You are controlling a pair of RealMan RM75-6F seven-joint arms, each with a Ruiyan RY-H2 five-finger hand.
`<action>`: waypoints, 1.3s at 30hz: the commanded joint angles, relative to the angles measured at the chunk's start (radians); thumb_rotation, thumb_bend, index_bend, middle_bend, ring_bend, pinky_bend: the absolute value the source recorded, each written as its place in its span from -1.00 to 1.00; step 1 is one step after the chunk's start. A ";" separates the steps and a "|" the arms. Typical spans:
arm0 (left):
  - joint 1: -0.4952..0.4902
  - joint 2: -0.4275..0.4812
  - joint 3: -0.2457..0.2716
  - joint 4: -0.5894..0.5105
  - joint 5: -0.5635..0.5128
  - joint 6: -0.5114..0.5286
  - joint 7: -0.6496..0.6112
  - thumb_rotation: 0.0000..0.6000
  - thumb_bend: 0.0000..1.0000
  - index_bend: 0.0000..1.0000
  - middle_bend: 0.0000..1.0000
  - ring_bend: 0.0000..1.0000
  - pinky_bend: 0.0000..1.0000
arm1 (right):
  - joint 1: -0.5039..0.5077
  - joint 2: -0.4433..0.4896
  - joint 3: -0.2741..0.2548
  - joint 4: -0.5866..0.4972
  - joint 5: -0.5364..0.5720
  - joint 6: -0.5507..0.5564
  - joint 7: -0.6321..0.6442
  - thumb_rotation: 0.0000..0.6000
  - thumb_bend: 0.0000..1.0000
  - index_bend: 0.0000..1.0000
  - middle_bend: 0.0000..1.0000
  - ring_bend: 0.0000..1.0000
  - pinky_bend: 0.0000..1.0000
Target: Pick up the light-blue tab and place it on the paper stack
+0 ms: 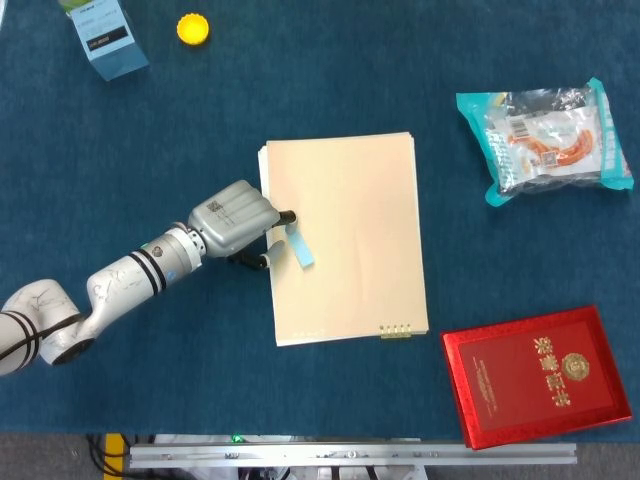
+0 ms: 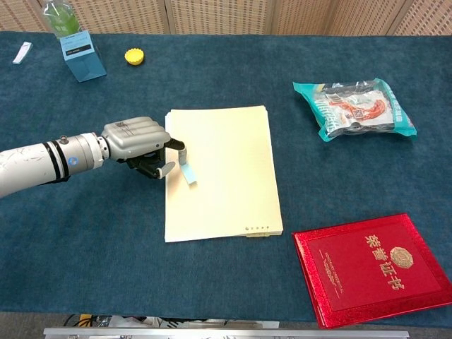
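A small light-blue tab (image 1: 301, 249) (image 2: 188, 173) hangs over the left part of the cream paper stack (image 1: 355, 240) (image 2: 226, 176), near its left edge. My left hand (image 1: 238, 216) (image 2: 138, 143) has the tab's upper end at one fingertip, the thumb standing apart from it, with the other fingers curled beside the stack's left edge. The tab slants down and to the right from the fingertip. Whether its lower end touches the paper cannot be told. My right hand is in neither view.
A red booklet (image 1: 540, 375) (image 2: 374, 268) lies at the front right. A teal snack packet (image 1: 545, 140) (image 2: 353, 107) sits at the back right. At the back left stand a blue carton (image 1: 105, 40) (image 2: 82, 55) and a yellow bottle cap (image 1: 193, 29) (image 2: 134, 56).
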 commanded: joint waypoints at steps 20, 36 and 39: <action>-0.003 -0.012 -0.003 -0.003 0.001 -0.001 0.015 0.14 0.12 -0.32 0.84 0.84 0.56 | -0.002 0.005 0.002 0.000 0.003 0.000 0.003 1.00 -0.75 -0.67 -0.24 -0.24 -0.07; -0.004 -0.009 -0.013 -0.001 -0.012 -0.007 0.015 0.16 0.12 -0.32 0.84 0.84 0.56 | -0.004 0.004 0.002 0.003 0.003 0.002 0.007 1.00 -0.75 -0.67 -0.24 -0.23 -0.07; -0.004 -0.011 -0.013 0.003 -0.013 -0.007 0.014 0.16 0.12 -0.32 0.84 0.84 0.56 | -0.005 0.006 0.002 0.002 0.003 0.004 0.007 1.00 -0.75 -0.67 -0.24 -0.23 -0.07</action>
